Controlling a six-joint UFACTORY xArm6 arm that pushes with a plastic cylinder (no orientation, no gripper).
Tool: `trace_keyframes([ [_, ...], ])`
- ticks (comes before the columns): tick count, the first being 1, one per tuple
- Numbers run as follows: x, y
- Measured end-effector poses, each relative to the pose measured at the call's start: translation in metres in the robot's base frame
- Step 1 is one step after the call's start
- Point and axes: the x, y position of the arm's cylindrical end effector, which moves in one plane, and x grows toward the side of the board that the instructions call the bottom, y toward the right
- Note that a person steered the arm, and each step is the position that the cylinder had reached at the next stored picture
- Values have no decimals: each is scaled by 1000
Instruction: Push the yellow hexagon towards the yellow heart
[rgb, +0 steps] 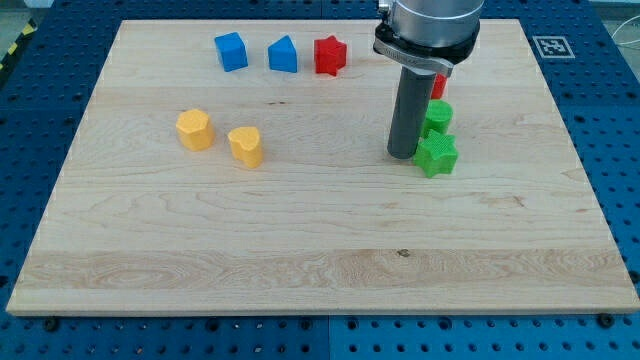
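Note:
The yellow hexagon (195, 129) sits on the wooden board at the view's left of centre. The yellow heart (245, 146) lies just to its right and slightly lower, a small gap between them. My tip (403, 155) rests on the board well to the right of both yellow blocks, right beside the green star (437, 155), on its left side.
A blue cube (230, 51), a blue block (283, 55) and a red star (329, 55) line up near the board's top edge. A green block (437, 117) sits above the green star. A red block (439, 85) is mostly hidden behind the rod.

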Motion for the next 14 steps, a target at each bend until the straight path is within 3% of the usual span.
trace_keyframes([
  [4, -53, -229],
  [6, -41, -241],
  [8, -52, -190],
  [10, -91, -326],
  [11, -75, -393],
  [12, -52, -385],
  [14, 4, -287],
])
